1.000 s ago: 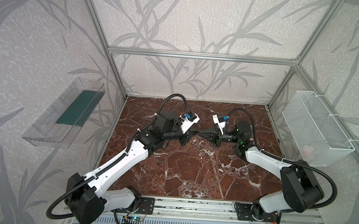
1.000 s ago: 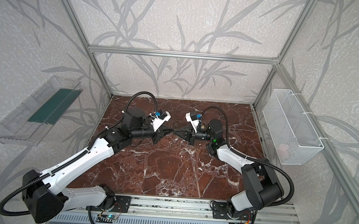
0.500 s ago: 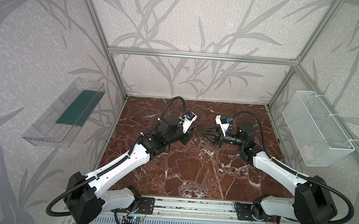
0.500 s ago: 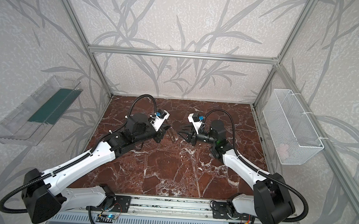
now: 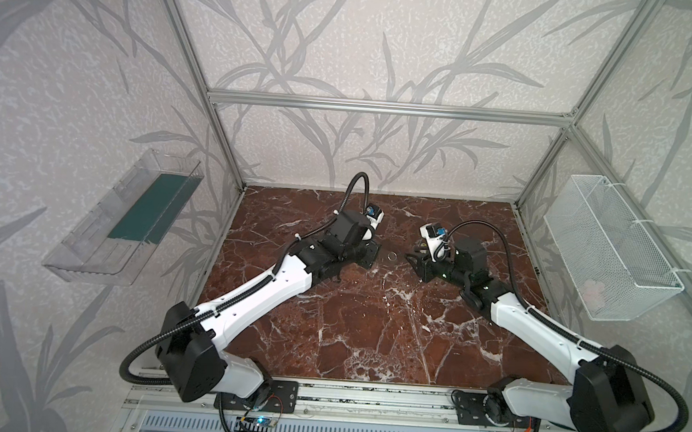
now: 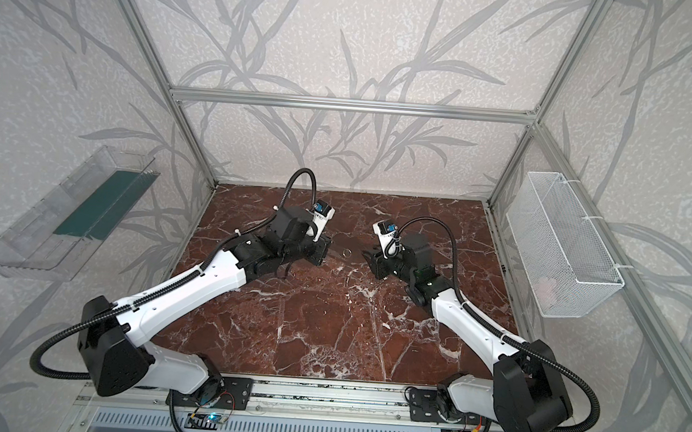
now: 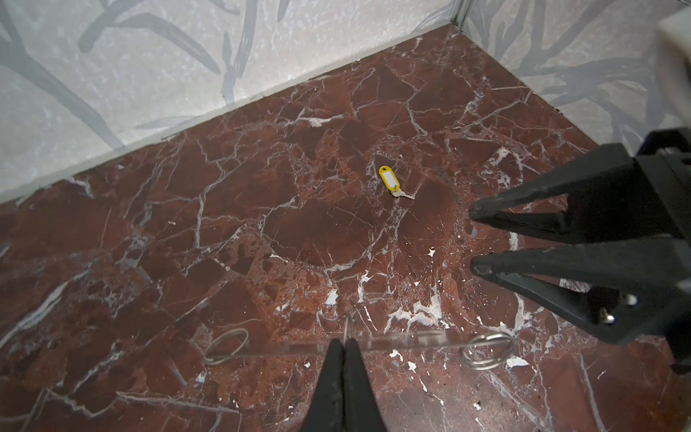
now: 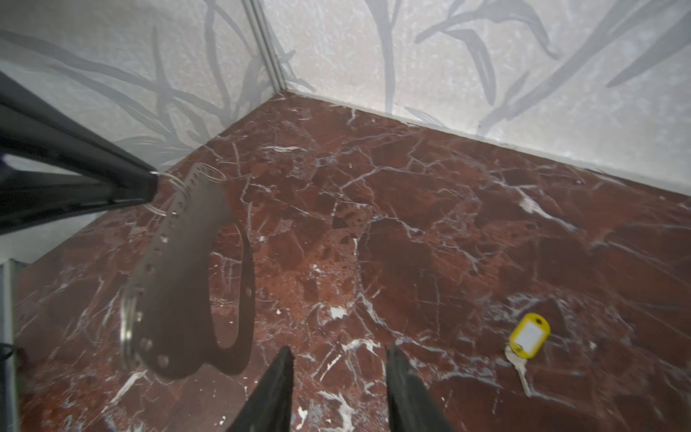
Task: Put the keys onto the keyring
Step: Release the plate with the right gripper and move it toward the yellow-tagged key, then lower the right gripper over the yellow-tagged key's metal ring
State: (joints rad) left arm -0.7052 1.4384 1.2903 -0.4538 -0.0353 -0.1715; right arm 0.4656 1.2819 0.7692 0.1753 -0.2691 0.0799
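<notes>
My left gripper is shut on a silver keyring threaded through the rim of a flat oval piece with a large cutout and small holes. The piece hangs tilted above the marble floor, with another ring at its lower end. In both top views one ring shows between the two grippers. My right gripper stands open and empty, a short gap from the piece. A small silver key on a yellow tag lies flat on the floor behind both grippers.
A white wire basket hangs on the right wall, and a clear tray with a green insert hangs on the left wall. The back wall stands a little beyond the yellow tag.
A second ago the two grippers met tip to tip. The right gripper has since opened and drawn back to the right. The left gripper stays shut and has shifted slightly right.
</notes>
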